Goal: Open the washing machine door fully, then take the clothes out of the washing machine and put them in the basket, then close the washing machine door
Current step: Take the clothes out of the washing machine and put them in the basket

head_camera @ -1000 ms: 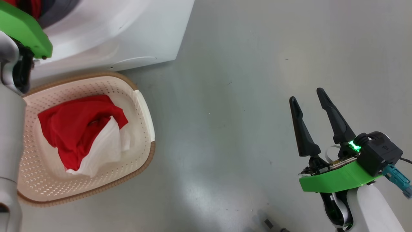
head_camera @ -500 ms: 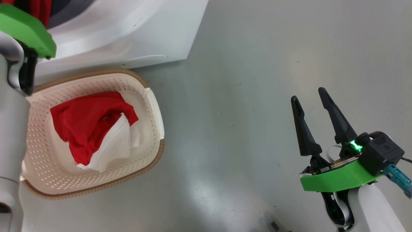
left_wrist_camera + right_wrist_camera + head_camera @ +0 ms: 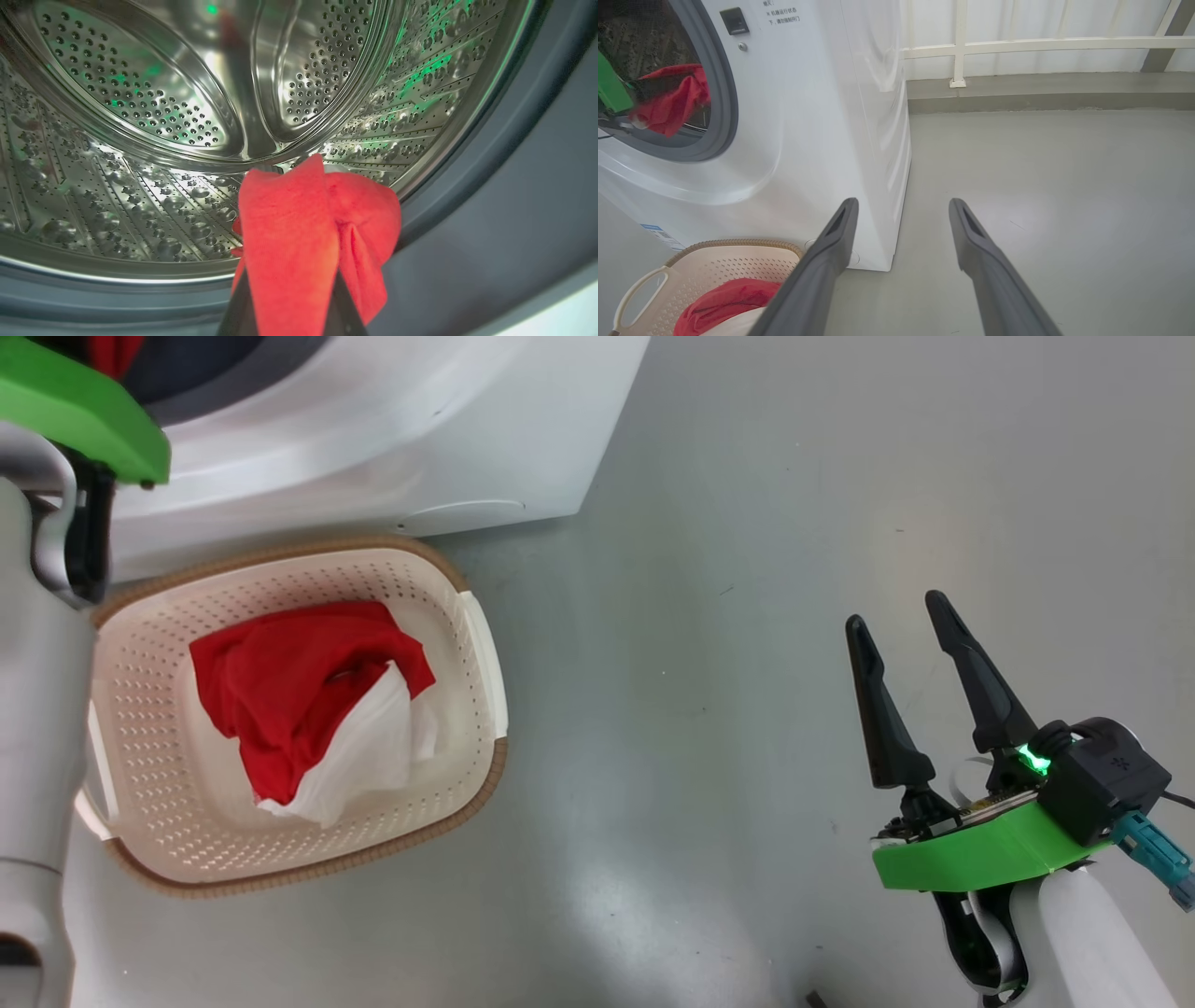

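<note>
Forward into washing machine — left fingers pinch clothes.

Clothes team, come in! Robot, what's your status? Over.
Left gripper shut on red cloth in the drum. Right gripper open, empty, over floor. One red-and-white bundle already in basket. Nothing seen in the way. Over.

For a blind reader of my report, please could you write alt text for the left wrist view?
A bright red cloth is pinched in the shut left hand, draping over its dark fingers at the bottom edge. Behind it lies the perforated steel drum, with the grey rubber ring at right.
</note>
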Robot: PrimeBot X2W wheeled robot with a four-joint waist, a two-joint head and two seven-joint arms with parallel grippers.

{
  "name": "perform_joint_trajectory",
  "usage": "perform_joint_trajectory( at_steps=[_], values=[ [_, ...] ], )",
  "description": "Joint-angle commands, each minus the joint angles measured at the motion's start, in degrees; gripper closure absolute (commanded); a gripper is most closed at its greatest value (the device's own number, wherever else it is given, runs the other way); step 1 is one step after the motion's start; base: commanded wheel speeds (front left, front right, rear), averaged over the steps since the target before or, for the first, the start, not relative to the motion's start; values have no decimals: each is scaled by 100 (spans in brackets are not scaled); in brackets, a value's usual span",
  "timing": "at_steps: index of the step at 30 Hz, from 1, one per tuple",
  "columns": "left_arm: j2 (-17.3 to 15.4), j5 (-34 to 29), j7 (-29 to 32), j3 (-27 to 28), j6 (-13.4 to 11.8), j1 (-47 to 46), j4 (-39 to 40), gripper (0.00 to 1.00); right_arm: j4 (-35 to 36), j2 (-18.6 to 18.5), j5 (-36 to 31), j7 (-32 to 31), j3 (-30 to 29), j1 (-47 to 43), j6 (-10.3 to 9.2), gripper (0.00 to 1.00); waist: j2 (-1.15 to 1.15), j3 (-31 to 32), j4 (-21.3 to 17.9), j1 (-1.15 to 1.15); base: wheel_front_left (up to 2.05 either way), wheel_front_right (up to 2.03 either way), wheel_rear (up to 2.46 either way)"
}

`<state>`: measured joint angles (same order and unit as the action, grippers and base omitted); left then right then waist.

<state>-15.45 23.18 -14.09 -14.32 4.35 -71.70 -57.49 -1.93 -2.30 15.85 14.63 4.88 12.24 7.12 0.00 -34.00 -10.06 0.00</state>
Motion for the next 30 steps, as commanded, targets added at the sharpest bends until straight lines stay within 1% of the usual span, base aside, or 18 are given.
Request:
perform_joint_trajectory(
  at_steps=[1, 7, 8, 14, 22, 30],
  values=[
    [-283, -2, -60, 113, -80, 151, 211, 100, 108, -57, -63, 37, 122, -10, 36, 0, 0, 17, 35, 0, 0, 0, 0],
    [-307, -7, -86, 188, -169, 498, 774, 100, 87, -57, -90, 37, 87, -15, 36, 0, 0, 82, 131, 0, 0, 0, 0],
    [-307, -7, -86, 188, -169, 498, 774, 100, 87, -57, -90, 37, 87, -15, 36, 0, 0, 82, 131, 0, 0, 0, 0],
    [-323, -22, -89, 312, -298, 992, 1536, 100, 80, -57, -124, 37, 36, -22, 36, 0, 0, 173, 224, 0, 0, 0, 0],
    [-357, -55, -90, 408, -526, 1777, 2476, 100, 80, -57, -133, 37, -31, -71, 36, 0, 0, 339, 366, 0, 0, 0, 0],
    [-329, 40, -90, 562, -766, 2575, 3368, 100, 81, -57, -129, 37, -130, -183, 36, 0, 0, 620, 503, 0, 0, 0, 0]
  ],
)
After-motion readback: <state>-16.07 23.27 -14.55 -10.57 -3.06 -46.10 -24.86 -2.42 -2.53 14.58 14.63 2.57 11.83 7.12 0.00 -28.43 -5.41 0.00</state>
